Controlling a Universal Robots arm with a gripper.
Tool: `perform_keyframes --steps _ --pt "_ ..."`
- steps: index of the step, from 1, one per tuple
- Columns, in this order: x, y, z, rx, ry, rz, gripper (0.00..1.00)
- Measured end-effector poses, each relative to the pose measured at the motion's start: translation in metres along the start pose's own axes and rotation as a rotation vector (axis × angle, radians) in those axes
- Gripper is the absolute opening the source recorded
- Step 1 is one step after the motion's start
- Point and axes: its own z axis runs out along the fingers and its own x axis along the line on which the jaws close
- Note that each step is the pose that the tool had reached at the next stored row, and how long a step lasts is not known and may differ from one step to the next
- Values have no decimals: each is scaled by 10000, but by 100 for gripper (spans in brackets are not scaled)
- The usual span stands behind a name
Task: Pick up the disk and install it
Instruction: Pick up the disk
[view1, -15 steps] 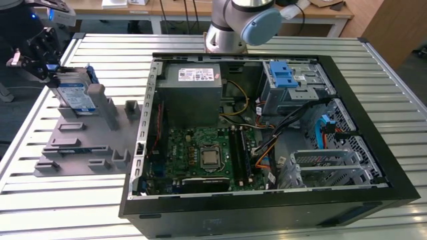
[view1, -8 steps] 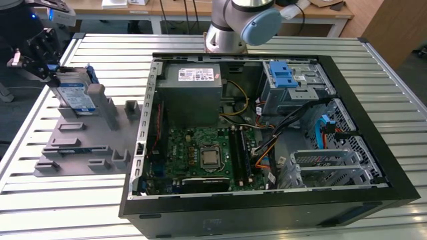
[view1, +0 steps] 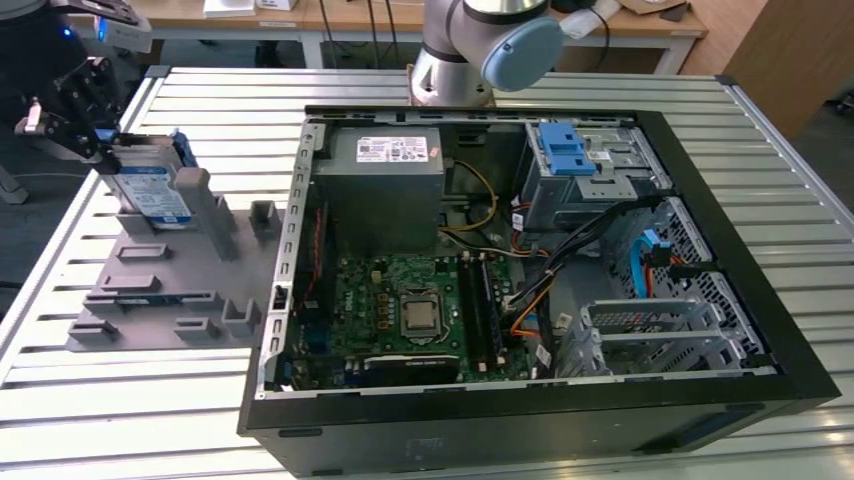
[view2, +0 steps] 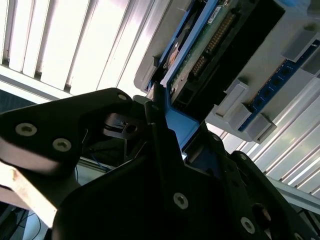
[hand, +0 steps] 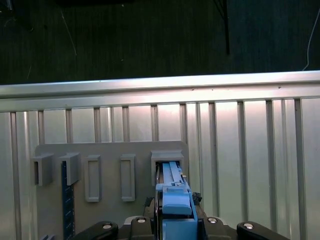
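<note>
Pincer (view1: 104, 148) closed on the upright disk (view1: 150, 192)

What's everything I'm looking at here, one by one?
table: one, silver slatted metal, under everything.
computer case: one, black, open, on the table.
circuit board: one, green, inside the case.
power-supply box: one, grey, inside the case.
drive cage: one, metal with blue latches, inside the case.
holder plate: one, grey, on the table, exterior view's left of the case.
disk: one, silver in blue bracket, upright on the holder plate.
robot arm: one, grey and blue, beyond the case.
pincer: one, black, closed on the disk.
</note>
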Motion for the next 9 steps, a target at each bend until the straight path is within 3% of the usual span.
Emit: perform_keyframes --steps 9 --pt "8 0 1 2 -2 -100 37"
